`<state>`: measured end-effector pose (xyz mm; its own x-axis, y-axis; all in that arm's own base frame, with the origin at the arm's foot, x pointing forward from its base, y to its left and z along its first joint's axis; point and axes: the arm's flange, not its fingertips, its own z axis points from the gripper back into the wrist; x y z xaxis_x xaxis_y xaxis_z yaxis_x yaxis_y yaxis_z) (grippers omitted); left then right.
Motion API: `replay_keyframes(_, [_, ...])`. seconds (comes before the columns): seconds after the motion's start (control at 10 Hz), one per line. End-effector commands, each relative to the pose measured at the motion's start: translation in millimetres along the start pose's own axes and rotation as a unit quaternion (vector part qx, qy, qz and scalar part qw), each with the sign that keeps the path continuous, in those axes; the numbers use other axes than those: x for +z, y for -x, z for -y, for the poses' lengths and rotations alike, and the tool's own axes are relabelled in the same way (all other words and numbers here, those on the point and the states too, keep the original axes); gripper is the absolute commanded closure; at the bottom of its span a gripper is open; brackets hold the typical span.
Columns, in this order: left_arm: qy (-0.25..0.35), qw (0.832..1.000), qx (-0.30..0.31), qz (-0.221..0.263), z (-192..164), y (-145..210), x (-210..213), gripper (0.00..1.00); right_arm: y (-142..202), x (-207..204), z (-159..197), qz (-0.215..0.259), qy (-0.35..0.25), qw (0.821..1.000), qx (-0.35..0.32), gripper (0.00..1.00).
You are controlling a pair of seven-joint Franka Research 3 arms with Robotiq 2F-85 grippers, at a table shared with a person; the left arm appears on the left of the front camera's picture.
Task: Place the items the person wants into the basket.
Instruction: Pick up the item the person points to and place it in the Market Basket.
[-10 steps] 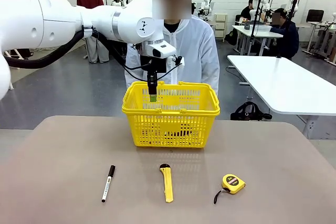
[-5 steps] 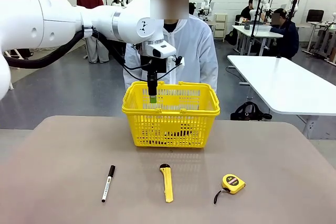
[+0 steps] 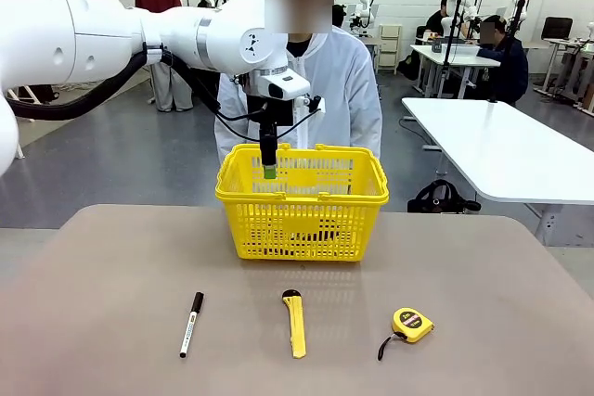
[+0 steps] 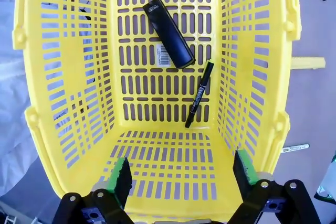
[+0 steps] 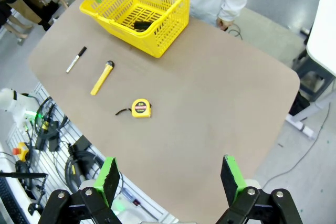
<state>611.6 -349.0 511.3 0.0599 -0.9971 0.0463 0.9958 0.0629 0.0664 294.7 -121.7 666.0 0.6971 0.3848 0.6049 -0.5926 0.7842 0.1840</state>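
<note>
While left jaws gape empty over the basket (image 4: pixel 292 3), black pen (image 4: pixel 199 94) inside, right jaws gape empty

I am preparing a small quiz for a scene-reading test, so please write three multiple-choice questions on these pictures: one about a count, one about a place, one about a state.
1. How many things lie on the table outside the basket?
A. one
B. three
C. five

2. Where is the black pen?
A. held in a gripper
B. on the table
C. on the floor of the basket

3. In what state is the left gripper?
A. open and empty
B. shut on a pen
C. shut on the basket's rim

Answers:
1 B: a marker, a knife and a tape measure lie there.
2 C: the left wrist view shows it lying on the slotted floor.
3 A: its fingers stand apart above the basket with nothing between them.
</note>
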Motion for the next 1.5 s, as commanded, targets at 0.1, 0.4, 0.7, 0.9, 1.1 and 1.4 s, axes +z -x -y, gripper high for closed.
replay_keyframes(0.1, [0.009,0.998,0.035,0.045,38.6,49.0,55.5,0.00,0.5,-0.3,1.6,0.002,-0.004,1.000,0.001,0.00])
replay_keyframes(0.4, [-0.072,0.981,0.146,0.109,177.0,198.2,163.7,0.00,0.5,-0.3,1.6,0.002,-0.004,1.000,0.001,0.00])
replay_keyframes(0.7, [-0.145,0.937,0.230,0.218,278.0,318.4,247.4,0.00,0.5,-0.3,1.6,0.002,-0.004,1.000,0.001,0.00])
replay_keyframes(0.9, [-0.154,0.924,0.256,0.240,301.2,370.1,253.5,0.00,0.5,-0.3,1.6,0.002,-0.004,1.000,0.001,0.00])
replay_keyframes(1.1, [-0.152,0.922,0.268,0.237,319.8,393.9,231.6,0.00,0.5,-0.3,1.6,0.002,-0.004,1.000,0.001,0.00])
replay_keyframes(1.4, [-0.135,0.917,0.273,0.257,315.1,403.7,200.3,0.00,0.5,-0.3,1.6,0.002,-0.004,1.000,0.001,0.00])
